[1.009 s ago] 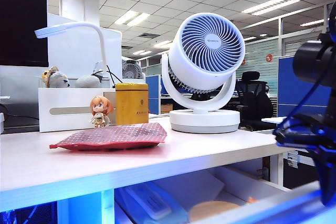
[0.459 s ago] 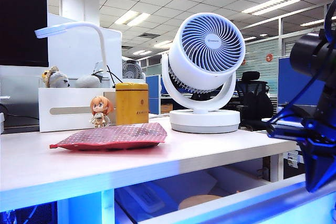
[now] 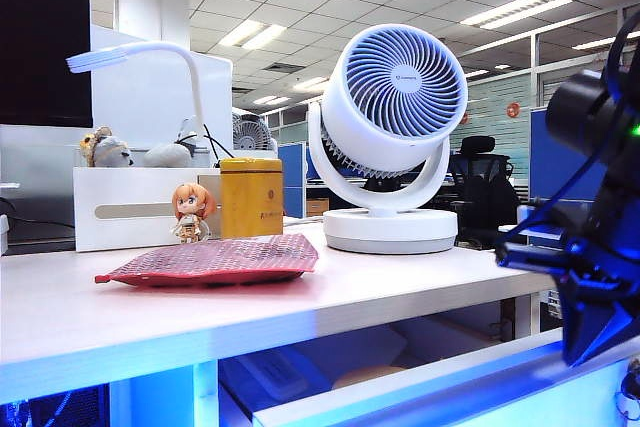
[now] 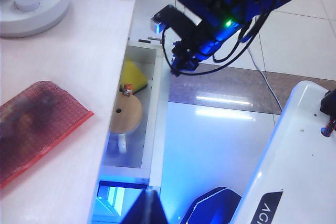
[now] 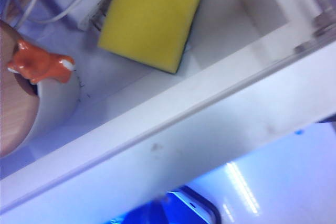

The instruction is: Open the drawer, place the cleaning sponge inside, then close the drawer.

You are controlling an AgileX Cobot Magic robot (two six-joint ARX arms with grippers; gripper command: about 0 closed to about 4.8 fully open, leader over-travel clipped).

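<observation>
Cleaning sponge [image 5: 152, 17] inside part-open drawer [image 4: 157, 129]; right fingers [image 4: 176, 69] clenched empty at front; left fingers unseen.

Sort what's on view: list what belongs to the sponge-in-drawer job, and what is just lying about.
Job: the drawer, partly open; the cleaning sponge inside it; right gripper, shut, at the drawer front; left gripper, out of view.

Lying about: red mesh pouch, fan, yellow tin, figurine, lidded mug.

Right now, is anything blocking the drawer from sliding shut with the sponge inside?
Nothing visible. The yellow block sponge lies inside the pale white drawer, below its front edge, beside a wooden-lidded mug. The right gripper is at the drawer front.
</observation>
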